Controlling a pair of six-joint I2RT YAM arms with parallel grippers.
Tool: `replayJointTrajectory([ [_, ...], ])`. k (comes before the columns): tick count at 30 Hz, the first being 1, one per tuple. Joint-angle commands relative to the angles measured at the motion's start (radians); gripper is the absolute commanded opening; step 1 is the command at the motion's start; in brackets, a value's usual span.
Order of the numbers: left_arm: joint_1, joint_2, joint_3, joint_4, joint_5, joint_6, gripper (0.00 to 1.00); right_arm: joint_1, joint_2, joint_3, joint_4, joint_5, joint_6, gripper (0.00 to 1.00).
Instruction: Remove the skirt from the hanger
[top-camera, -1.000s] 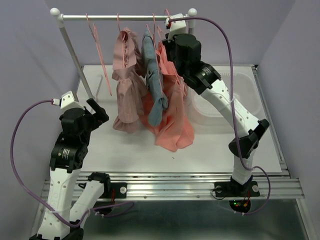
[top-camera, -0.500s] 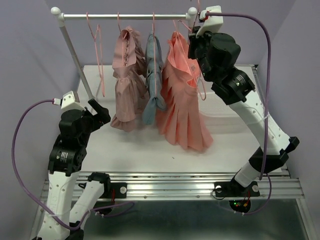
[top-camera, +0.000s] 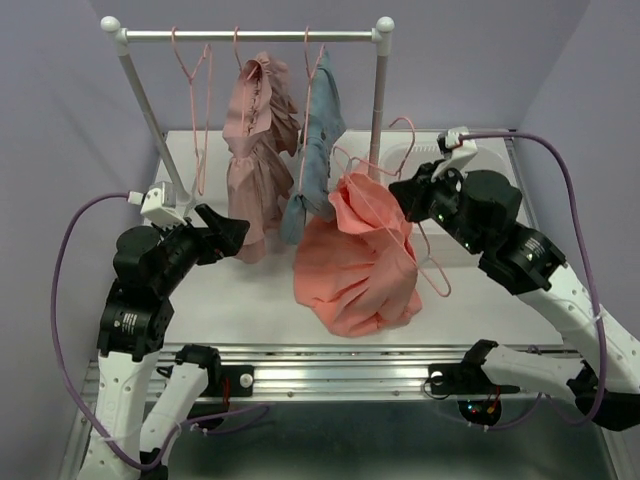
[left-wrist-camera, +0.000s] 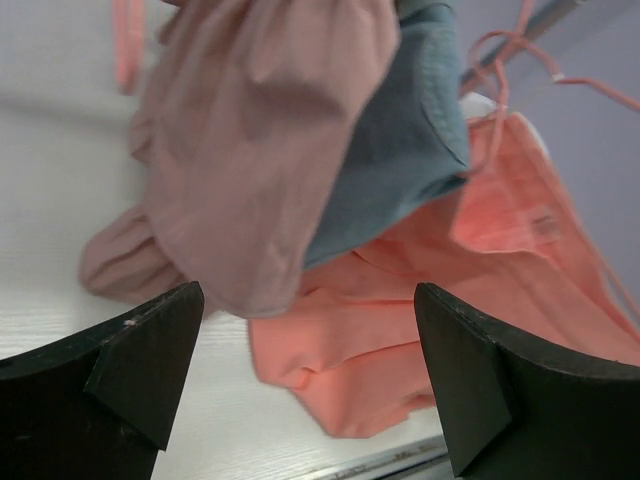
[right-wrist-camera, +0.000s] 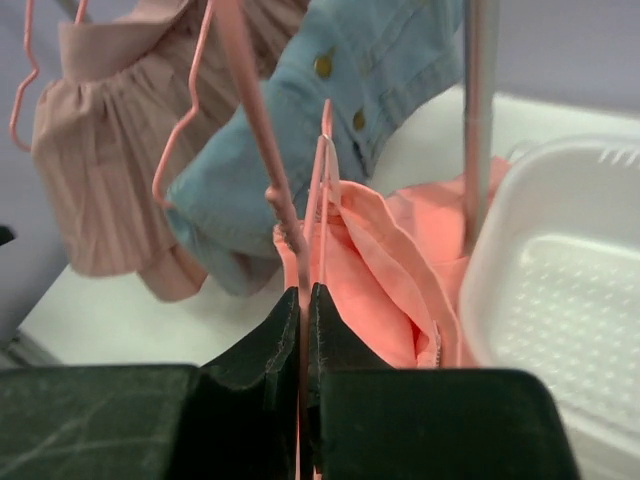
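Observation:
The dusty-pink ruffled skirt (top-camera: 255, 150) hangs from a pink hanger on the rail (top-camera: 250, 35). It also shows in the left wrist view (left-wrist-camera: 250, 150) and the right wrist view (right-wrist-camera: 110, 170). My right gripper (top-camera: 405, 195) (right-wrist-camera: 303, 300) is shut on the wire of another pink hanger (top-camera: 432, 265), off the rail. That hanger carries the coral-orange garment (top-camera: 355, 265), whose hem hangs over the table. My left gripper (top-camera: 235, 232) (left-wrist-camera: 308, 295) is open and empty, low beside the skirt's hem and pointing at it.
A blue-grey garment (top-camera: 315, 150) hangs between the skirt and the coral one. An empty pink hanger (top-camera: 195, 100) hangs at the rail's left. The rack's right post (top-camera: 378, 100) stands behind the coral garment. A white tray (top-camera: 490, 165) sits at the back right.
My right gripper has carried the coral garment and its hanger off the rail, down and forward above the table. My left gripper has moved right toward the skirt's hem.

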Motion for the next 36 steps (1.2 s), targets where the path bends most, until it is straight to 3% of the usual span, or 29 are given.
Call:
replayJointTrajectory([
  [1,-0.024,-0.009,-0.068,0.169,0.242,-0.050,0.99,0.002,-0.139,-0.207,0.063,-0.144,0.202,0.01],
  [7,-0.199,0.018,-0.133,0.270,0.105,-0.126,0.99,0.002,-0.281,-0.417,-0.014,-0.117,0.300,0.01],
  [9,-0.389,0.070,-0.145,0.302,0.007,-0.163,0.99,0.002,-0.304,-0.437,-0.045,-0.120,0.308,0.01],
  [10,-0.471,0.102,-0.142,0.313,-0.138,-0.179,0.99,0.002,-0.310,-0.445,-0.054,-0.119,0.311,0.01],
  [12,-0.633,0.220,-0.101,0.313,-0.275,-0.206,0.99,0.002,-0.324,-0.459,-0.068,-0.103,0.319,0.01],
  [13,-0.766,0.256,-0.082,0.315,-0.356,-0.202,0.99,0.002,-0.333,-0.468,-0.083,-0.076,0.323,0.01],
  [16,-0.915,0.357,-0.029,0.313,-0.484,-0.197,0.99,0.002,-0.348,-0.474,-0.121,-0.039,0.340,0.01],
  [24,-0.952,0.543,0.016,0.313,-0.581,-0.177,0.99,0.002,-0.374,-0.493,-0.184,-0.082,0.327,0.01],
  [30,-0.951,0.669,0.083,0.336,-0.665,-0.079,0.98,0.002,-0.375,-0.502,-0.178,-0.126,0.311,0.01],
  [36,-0.942,0.739,0.097,0.362,-0.612,-0.035,0.89,0.002,-0.381,-0.484,-0.189,-0.112,0.299,0.01],
])
